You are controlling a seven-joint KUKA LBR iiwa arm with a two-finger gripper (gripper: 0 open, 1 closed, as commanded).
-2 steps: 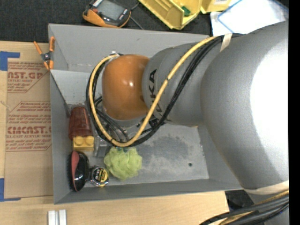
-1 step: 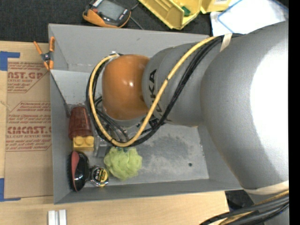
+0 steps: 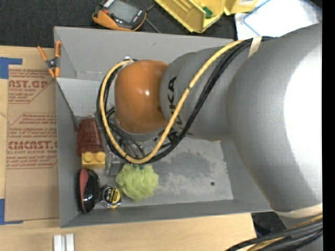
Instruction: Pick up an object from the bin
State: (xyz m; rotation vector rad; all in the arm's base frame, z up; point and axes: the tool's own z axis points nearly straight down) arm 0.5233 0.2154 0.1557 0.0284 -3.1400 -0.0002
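Dark ground is showing beyond the far wall of the grey bin (image 3: pixel 157 35), and on it you are looking at a yellow plastic crate (image 3: pixel 193 4) and an orange-and-black handheld device (image 3: pixel 119 13). A strip of pale desk (image 3: pixel 157 231) is running along the bin's near side.

Inside the bin, in its left part, a small studded yellow block (image 3: pixel 93 159) is lying on the floor close to the left wall. A fuzzy green lump (image 3: pixel 137 181) is sitting to its right, nearer the front wall. The pincer (image 3: pixel 116 158) is hanging low between these two, with the yellow block just to its left and the green lump just in front of it. You cannot tell whether it is touching either one. You also cannot tell how far the pincer is open or whether it is gripping anything, because the orange cover (image 3: pixel 137 95) on the wrist and a loop of black and yellow cables (image 3: pixel 107 132) are hiding most of it.

Moving outward, a dark red-brown thing (image 3: pixel 89 134) is lying just behind the yellow block and seems to be touching it. A rounded black-and-red thing (image 3: pixel 86 190) is resting in the near left corner. A small yellow-and-black tape measure (image 3: pixel 111 195) is lying between it and the green lump. The thick grey arm (image 3: pixel 272 119) is reaching in from the right and covering the right part of the bin.
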